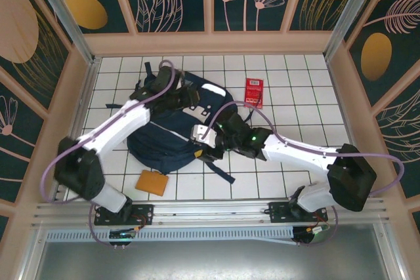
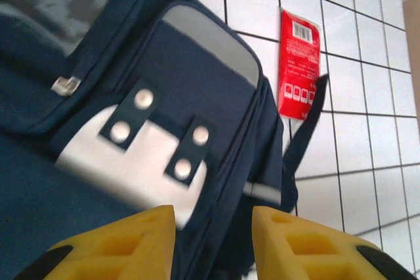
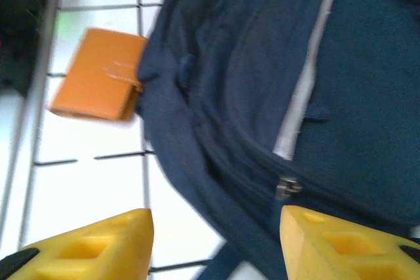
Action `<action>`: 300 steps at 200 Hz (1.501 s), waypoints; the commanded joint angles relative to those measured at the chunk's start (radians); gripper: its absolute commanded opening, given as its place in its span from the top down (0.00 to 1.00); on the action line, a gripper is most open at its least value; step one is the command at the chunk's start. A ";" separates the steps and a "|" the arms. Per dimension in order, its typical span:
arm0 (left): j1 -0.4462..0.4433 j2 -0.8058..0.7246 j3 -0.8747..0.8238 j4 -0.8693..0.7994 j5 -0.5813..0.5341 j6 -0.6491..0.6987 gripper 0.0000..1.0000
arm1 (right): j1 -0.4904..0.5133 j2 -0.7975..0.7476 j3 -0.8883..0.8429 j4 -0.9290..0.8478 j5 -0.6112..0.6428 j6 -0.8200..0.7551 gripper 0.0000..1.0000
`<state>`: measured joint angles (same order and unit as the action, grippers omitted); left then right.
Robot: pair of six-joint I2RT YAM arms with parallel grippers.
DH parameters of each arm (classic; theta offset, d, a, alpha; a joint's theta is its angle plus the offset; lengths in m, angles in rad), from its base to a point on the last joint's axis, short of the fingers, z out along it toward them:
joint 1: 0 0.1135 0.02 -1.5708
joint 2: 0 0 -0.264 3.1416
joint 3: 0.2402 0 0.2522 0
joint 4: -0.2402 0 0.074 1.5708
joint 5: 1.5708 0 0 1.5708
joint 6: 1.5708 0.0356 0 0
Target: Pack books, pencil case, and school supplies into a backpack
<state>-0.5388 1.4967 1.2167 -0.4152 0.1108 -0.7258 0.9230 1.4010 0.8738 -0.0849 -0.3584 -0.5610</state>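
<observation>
The dark navy backpack [image 1: 157, 145] lies flat in the middle of the tiled floor. My left gripper [image 1: 188, 100] hovers over its far end, open; between the yellow fingers [image 2: 125, 244] I see only the pack's fabric and white reflective patch [image 2: 131, 155]. At the pack's near right side my right gripper [image 1: 201, 137] is open too, above the edge by a metal zipper pull [image 3: 287, 187]. Of the school supplies, a red packet [image 1: 254, 92] [image 2: 298, 63] lies right of the pack and an orange pad [image 1: 153, 181] [image 3: 98, 73] at its near left. Books and pencil case are out of view.
A black strap [image 1: 220, 170] trails from the pack toward the near edge. Dark patterned walls in tan frames [image 1: 84, 90] fence the tiled floor on three sides. The arm bases sit on a rail [image 1: 210, 209] at the near edge.
</observation>
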 commanded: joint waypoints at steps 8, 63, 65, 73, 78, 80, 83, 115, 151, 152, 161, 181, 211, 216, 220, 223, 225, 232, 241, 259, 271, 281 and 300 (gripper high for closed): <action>-0.005 -0.134 -0.194 -0.146 -0.016 -0.012 0.62 | -0.067 0.124 0.097 -0.016 0.018 -0.266 0.46; -0.005 -0.322 -0.373 -0.191 -0.005 -0.061 0.56 | -0.019 0.358 0.235 0.057 0.067 -0.347 0.44; -0.004 -0.325 -0.377 -0.191 -0.005 -0.063 0.56 | -0.018 0.365 0.239 0.055 0.068 -0.349 0.44; -0.003 -0.332 -0.392 -0.195 -0.003 -0.066 0.56 | -0.010 0.389 0.255 0.040 0.067 -0.356 0.44; -0.003 -0.336 -0.400 -0.199 -0.005 -0.068 0.56 | -0.008 0.403 0.270 0.021 0.067 -0.363 0.44; -0.002 -0.337 -0.403 -0.202 -0.006 -0.068 0.56 | -0.006 0.408 0.274 0.014 0.067 -0.364 0.44; -0.003 -0.339 -0.408 -0.204 -0.007 -0.069 0.55 | -0.005 0.416 0.280 0.006 0.069 -0.364 0.44; -0.003 -0.393 -0.447 -0.226 -0.031 -0.089 0.52 | 0.010 0.438 0.297 -0.066 0.046 -0.401 0.44; -0.004 -0.448 -0.479 -0.269 -0.066 -0.115 0.48 | 0.014 0.420 0.348 -0.204 -0.019 -0.452 0.43; -0.004 -0.449 -0.480 -0.271 -0.069 -0.117 0.48 | 0.015 0.420 0.350 -0.202 -0.016 -0.450 0.43; -0.003 -0.462 -0.489 -0.277 -0.084 -0.130 0.47 | 0.024 0.419 0.349 -0.192 -0.013 -0.451 0.42; -0.004 -0.480 -0.511 -0.265 -0.103 -0.167 0.48 | 0.052 0.437 0.331 -0.110 0.029 -0.444 0.34; -0.002 -0.474 -0.549 -0.208 -0.093 -0.216 0.51 | 0.082 0.485 0.310 0.045 0.134 -0.419 0.38; -0.003 -0.472 -0.552 -0.204 -0.091 -0.217 0.51 | 0.086 0.487 0.299 0.077 0.156 -0.414 0.40; -0.002 -0.470 -0.555 -0.203 -0.090 -0.218 0.50 | 0.089 0.488 0.293 0.101 0.170 -0.410 0.42; -0.002 -0.470 -0.557 -0.203 -0.090 -0.217 0.51 | 0.089 0.487 0.289 0.111 0.174 -0.408 0.44; -0.002 -0.470 -0.557 -0.203 -0.091 -0.216 0.50 | 0.090 0.486 0.287 0.118 0.180 -0.406 0.46; -0.001 -0.469 -0.557 -0.206 -0.095 -0.211 0.50 | 0.090 0.484 0.282 0.136 0.190 -0.400 0.52; 0.000 -0.472 -0.555 -0.212 -0.095 -0.205 0.50 | 0.089 0.473 0.271 0.159 0.209 -0.393 0.66; 0.008 -0.479 -0.542 -0.217 -0.094 -0.181 0.48 | 0.081 0.429 0.227 0.217 0.232 -0.402 0.84; 0.010 -0.479 -0.529 -0.209 -0.086 -0.156 0.45 | 0.065 0.387 0.204 0.252 0.228 -0.404 0.92; 0.010 -0.474 -0.514 -0.197 -0.074 -0.132 0.42 | 0.046 0.353 0.193 0.271 0.193 -0.393 0.96; 0.011 -0.454 -0.478 -0.173 -0.070 -0.085 0.41 | -0.006 0.296 0.196 0.276 0.081 -0.358 1.00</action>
<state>-0.5312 1.0279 0.6765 -0.6304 0.0238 -0.8764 0.9897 1.8069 1.0714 0.0967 -0.2111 -0.9630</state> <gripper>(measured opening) 0.590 0.096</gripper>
